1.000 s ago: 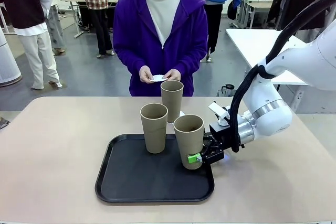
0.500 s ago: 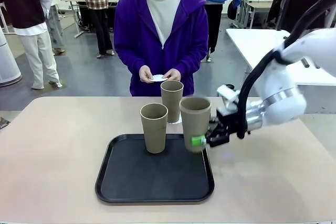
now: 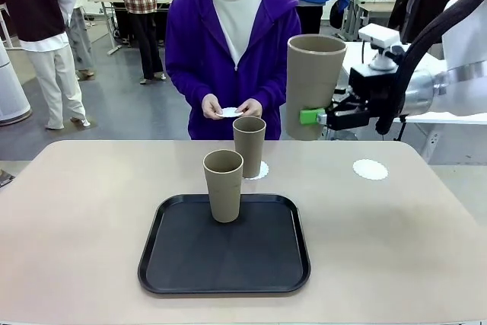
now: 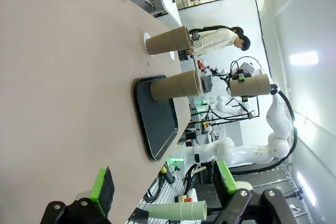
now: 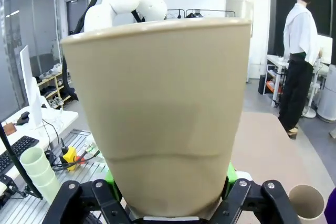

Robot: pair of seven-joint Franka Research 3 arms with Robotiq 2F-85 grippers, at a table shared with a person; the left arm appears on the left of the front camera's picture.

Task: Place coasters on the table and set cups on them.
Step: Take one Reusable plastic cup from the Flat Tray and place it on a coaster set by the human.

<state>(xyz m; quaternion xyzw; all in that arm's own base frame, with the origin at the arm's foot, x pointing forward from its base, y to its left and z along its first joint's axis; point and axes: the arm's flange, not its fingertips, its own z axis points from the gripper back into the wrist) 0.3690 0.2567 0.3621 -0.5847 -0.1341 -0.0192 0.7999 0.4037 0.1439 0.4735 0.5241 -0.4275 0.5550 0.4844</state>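
My right gripper (image 3: 308, 118) is shut on a tan cup (image 3: 313, 81), holding it upright high above the table's far right. In the right wrist view that cup (image 5: 163, 108) stands between the fingers of this gripper (image 5: 170, 195). A bare white coaster (image 3: 370, 169) lies on the table (image 3: 76, 211) below and right of the held cup. A second cup (image 3: 249, 146) stands on another coaster (image 3: 261, 171) behind the tray. The third cup (image 3: 223, 186) stands on the black tray (image 3: 224, 264). The person's hands hold one more coaster (image 3: 228, 113). My left gripper (image 4: 163, 192) is open above the table, holding nothing.
The person in a purple hoodie (image 3: 232, 43) stands at the far edge. A white table (image 3: 365, 62) sits behind on the right. Bare tabletop lies left and right of the tray. In the left wrist view the tray (image 4: 157, 124) and both standing cups lie farther along the table.
My right gripper has lifted the cup off the tray's right side, carrying it up and to the far right. The coaster on the right has come into sight.
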